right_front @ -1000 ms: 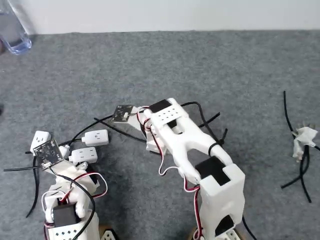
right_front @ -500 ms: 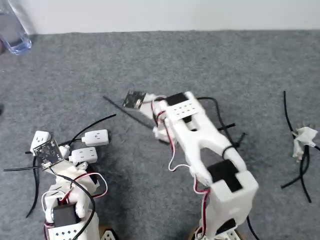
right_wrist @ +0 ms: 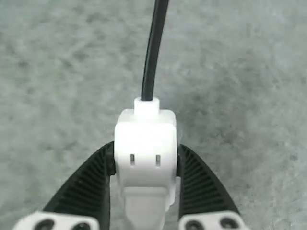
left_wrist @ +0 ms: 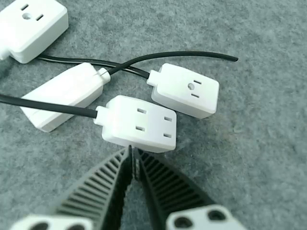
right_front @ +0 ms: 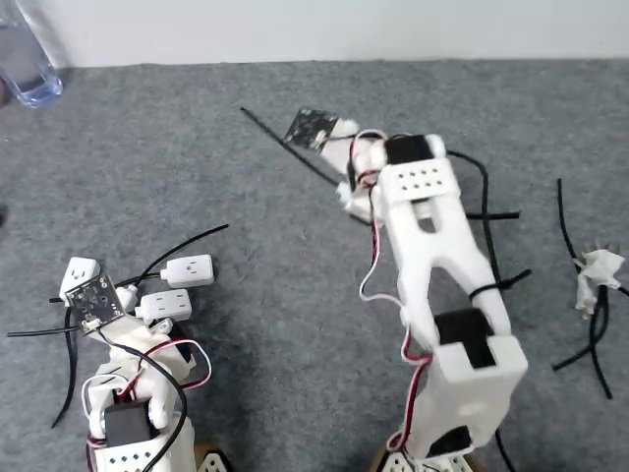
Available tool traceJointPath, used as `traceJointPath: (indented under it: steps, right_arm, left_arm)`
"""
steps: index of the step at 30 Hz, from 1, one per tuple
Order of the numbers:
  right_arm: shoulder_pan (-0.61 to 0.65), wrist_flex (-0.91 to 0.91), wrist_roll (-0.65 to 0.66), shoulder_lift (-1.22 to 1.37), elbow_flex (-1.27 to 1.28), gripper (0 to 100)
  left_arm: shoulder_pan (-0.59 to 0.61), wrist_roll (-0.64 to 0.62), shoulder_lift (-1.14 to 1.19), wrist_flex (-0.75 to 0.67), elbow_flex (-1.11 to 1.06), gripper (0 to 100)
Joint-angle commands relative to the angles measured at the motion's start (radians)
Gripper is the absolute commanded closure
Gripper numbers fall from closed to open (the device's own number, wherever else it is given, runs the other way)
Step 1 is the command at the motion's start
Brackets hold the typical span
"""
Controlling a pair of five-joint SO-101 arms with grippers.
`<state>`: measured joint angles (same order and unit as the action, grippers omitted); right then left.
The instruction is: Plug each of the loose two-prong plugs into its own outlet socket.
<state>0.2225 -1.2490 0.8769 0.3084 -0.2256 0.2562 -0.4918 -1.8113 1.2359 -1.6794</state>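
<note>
Grey, felt-like covering spans the table [right_front: 295, 324], which meets a white wall [right_front: 344, 29] at the far edge. A clear container [right_front: 25, 59] stands at the far left corner.

Left arm [right_front: 128, 403]: positioned at the near left edge of the table. In its wrist view the left gripper [left_wrist: 132, 154] is clenched, fingers pressed together with nothing between them. The fingertips sit just beside a white double socket [left_wrist: 139, 127] lying flat on the table, four slots facing up. Just beyond it lies a single socket [left_wrist: 184, 91] with two slots and a round hole. A long white block [left_wrist: 62, 96] lies beside the double socket, and a third socket [left_wrist: 31, 21] lies further off. Black cords run from these pieces across the table. In the high view the same cluster appears as four white bodies [right_front: 189, 270] beside the left arm's wrist.

Right arm [right_front: 432, 256]: stretched out toward the far middle of the table, well apart from the socket cluster. The right gripper [right_wrist: 146, 158] is clamped on a white connector [right_wrist: 145, 143], one finger on each side of its body. Two narrow slots show on the connector's upper face. A black cord [right_wrist: 152, 52] leaves its far end and runs straight away from the gripper; in the high view this cord [right_front: 280, 143] extends past the arm's wrist toward the far left.

Right side of the table: a loose plug [right_front: 595, 275] lies among black cords, well apart from both arms and from every socket.
</note>
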Motion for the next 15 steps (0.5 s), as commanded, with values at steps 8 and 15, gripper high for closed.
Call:
traceJointPath:
  steps: [8,15]
  right_arm:
    - [-0.085,0.228,-0.281,0.272,-0.293,99.1]
    - [-0.056,0.344,-0.431,0.470,-0.439,99.1]
  left_arm:
    - [0.002,0.008,-0.011,-0.002,0.002,99]
    - [0.000,0.008,-0.011,-0.002,0.002,99]
